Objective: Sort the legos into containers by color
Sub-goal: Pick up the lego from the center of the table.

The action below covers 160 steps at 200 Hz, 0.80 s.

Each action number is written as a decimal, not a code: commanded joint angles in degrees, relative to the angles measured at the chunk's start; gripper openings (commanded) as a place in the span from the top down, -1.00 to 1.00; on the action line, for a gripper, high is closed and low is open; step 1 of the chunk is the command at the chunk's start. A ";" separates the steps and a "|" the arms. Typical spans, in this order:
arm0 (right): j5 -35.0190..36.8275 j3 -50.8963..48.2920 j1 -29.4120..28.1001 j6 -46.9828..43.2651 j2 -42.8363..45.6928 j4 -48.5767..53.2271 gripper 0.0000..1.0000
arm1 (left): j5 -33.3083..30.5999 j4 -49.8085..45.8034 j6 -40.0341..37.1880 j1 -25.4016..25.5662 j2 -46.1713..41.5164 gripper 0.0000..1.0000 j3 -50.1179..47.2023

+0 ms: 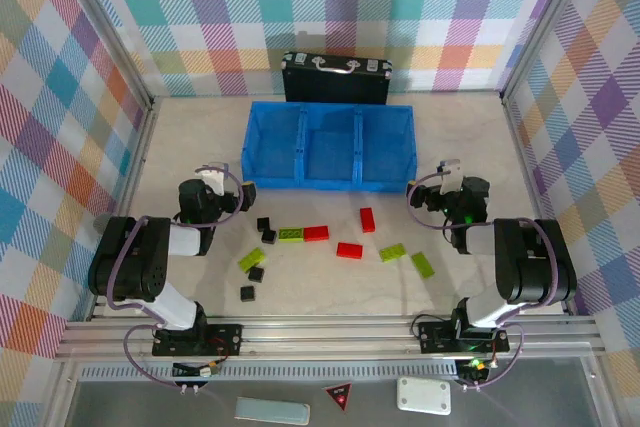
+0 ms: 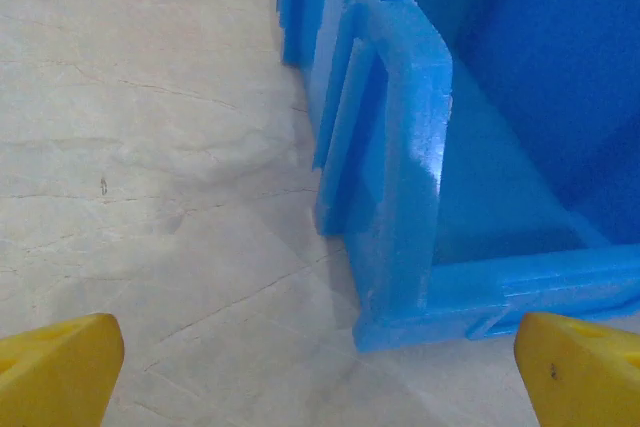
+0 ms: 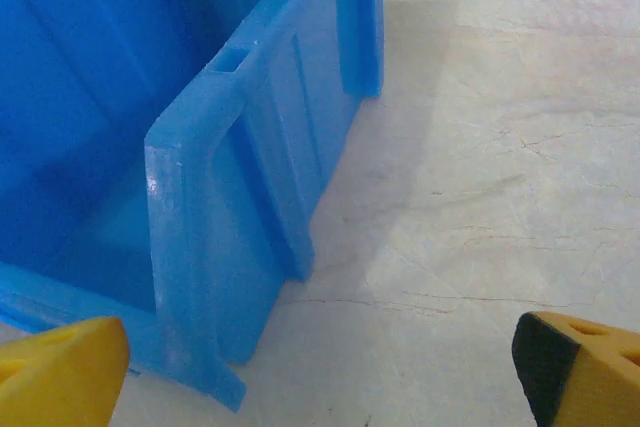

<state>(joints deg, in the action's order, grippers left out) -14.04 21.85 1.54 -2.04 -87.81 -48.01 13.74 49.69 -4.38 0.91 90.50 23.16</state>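
Legos [image 1: 317,233] lie scattered overhead; wrist cameras face the tray [image 2: 400,147].

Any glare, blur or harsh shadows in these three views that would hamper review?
Top external: even light, soft shadows, legos crisp. Left wrist: a small glint on the blue tray's corner wall; yellow fingertips out of focus. Right wrist: a similar glint on the tray edge, faint shadow beside it on the table.

The tray [image 2: 400,147] is glossy blue plastic with a sheen, on a matt, marble-veined tabletop [image 2: 150,197].
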 commanded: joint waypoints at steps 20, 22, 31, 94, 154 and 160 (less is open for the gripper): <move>-1.44 0.13 0.06 -0.67 0.10 -2.20 -0.98 | 1.48 1.89 -1.09 -0.56 0.06 -1.00 -0.66; -1.43 0.13 0.05 -0.68 0.10 -2.25 -0.98 | 1.47 1.90 -1.07 -0.56 -0.03 -0.99 -0.70; -1.49 0.13 0.04 -0.62 0.10 -2.22 -0.98 | 1.47 1.94 -1.07 -0.50 -0.04 -1.00 -0.75; -1.02 0.30 0.04 -0.39 0.04 -1.83 -0.98 | -2.13 1.84 0.26 -0.46 0.26 -0.99 -0.46; -0.98 0.32 0.10 -0.33 0.01 -1.91 -0.98 | -3.28 1.37 0.72 -0.45 0.21 -0.99 -0.25; -0.86 0.37 0.15 -0.33 0.01 -1.83 -0.98 | -3.20 1.37 0.76 -0.47 0.20 -0.99 -0.31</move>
<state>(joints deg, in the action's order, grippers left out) -14.02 21.85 1.54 -2.04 -87.81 -48.01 10.87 49.69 -4.08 0.91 90.50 23.05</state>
